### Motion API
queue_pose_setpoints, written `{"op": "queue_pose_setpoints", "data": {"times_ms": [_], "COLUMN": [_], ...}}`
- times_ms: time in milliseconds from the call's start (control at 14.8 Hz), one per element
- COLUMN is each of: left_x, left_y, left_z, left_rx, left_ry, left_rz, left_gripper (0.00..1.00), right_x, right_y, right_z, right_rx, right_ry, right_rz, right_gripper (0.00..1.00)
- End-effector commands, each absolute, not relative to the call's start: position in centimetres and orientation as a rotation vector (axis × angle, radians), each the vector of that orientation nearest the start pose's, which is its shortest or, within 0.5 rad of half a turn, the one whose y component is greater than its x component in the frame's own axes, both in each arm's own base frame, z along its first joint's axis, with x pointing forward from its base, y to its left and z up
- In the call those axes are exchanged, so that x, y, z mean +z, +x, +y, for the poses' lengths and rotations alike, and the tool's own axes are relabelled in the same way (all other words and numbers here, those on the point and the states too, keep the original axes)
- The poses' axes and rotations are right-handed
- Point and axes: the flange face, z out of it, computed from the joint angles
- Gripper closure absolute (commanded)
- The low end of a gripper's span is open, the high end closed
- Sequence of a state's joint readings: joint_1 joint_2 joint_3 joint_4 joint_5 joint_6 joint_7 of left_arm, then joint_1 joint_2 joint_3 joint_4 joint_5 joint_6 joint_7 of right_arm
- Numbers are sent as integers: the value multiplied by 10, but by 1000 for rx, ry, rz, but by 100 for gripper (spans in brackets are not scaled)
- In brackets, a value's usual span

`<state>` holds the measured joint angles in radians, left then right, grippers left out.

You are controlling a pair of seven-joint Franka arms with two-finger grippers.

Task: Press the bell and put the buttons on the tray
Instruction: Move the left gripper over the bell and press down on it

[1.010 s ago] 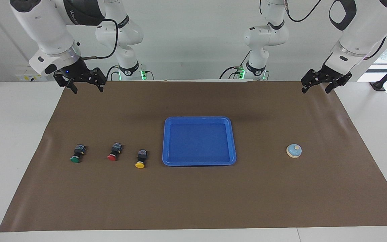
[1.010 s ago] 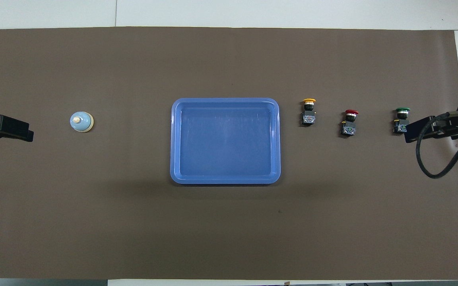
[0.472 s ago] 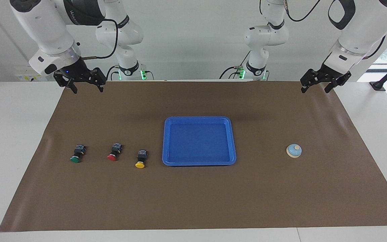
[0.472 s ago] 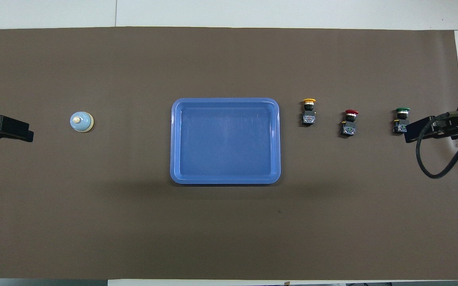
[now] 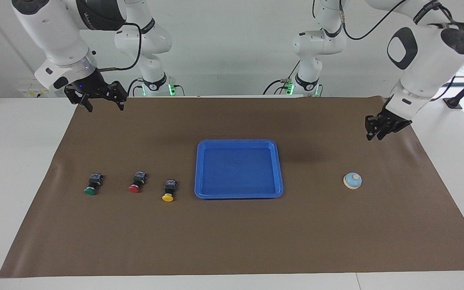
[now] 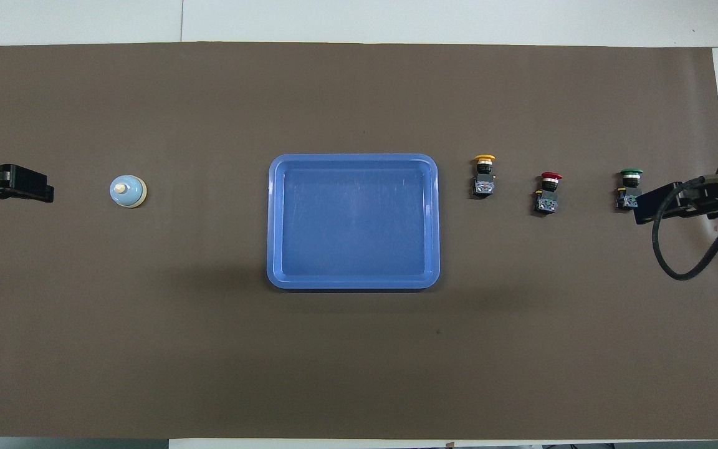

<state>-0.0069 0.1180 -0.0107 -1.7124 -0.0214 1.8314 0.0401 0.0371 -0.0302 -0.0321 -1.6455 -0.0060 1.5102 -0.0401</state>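
Three buttons lie in a row on the brown mat [image 5: 232, 241], all toward the right arm's end of the table from the tray [image 5: 199, 169]: the yellow button [image 5: 168, 190] nearest the tray, then the red button [image 5: 136, 182], then the green button [image 5: 92, 184]. The tray holds nothing. The bell [image 5: 352, 181] stands well apart from the tray, toward the left arm's end. The left gripper [image 5: 376, 136] hangs in the air over the mat, short of the bell, holding nothing; its fingers look nearly together, but I cannot tell for certain. The right gripper [image 5: 102, 105] waits with jaws wide and empty over the mat's edge, away from the tray.
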Motion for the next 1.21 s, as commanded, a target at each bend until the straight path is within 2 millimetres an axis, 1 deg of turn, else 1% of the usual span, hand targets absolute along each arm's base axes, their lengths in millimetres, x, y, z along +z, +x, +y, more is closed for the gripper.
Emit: {"op": "queue_pose_setpoints", "data": {"times_ms": [0, 67, 202, 269, 404, 539, 606, 943, 1010, 1145], "left_x": [446, 429, 385, 378, 374, 363, 361, 357, 351, 335], "left_y": [628, 631, 642, 643, 642, 634, 633, 631, 628, 619], "left_z": [-10, -10, -11, -9, -7, -2, -2, 4, 8, 9], "left_rx": [-12, -25, 19, 24, 43, 70, 72, 77, 62, 16], "left_ry": [-3163, -3162, -3163, -3162, -3163, -3162, -3162, -3161, -3162, -3160], "left_rz": [67, 65, 63, 58, 53, 43, 43, 31, 20, 16], "left_gripper": [100, 100, 100, 100, 100, 100, 100, 100, 100, 100], "right_x": [603, 602, 603, 603, 603, 603, 603, 603, 603, 602], "right_y": [530, 530, 530, 530, 530, 530, 530, 530, 530, 530], "right_z": [-1, -1, -1, -1, -1, -1, -1, -1, -1, -1], "right_rx": [169, 172, 167, 169, 169, 169, 167, 167, 169, 172], "right_ry": [-3145, -3144, -3145, -3145, -3145, -3145, -3145, -3145, -3145, -3145], "right_rz": [-82, -84, -82, -82, -82, -82, -82, -82, -82, -82], "right_gripper": [0, 0, 0, 0, 0, 0, 0, 0, 0, 0]}}
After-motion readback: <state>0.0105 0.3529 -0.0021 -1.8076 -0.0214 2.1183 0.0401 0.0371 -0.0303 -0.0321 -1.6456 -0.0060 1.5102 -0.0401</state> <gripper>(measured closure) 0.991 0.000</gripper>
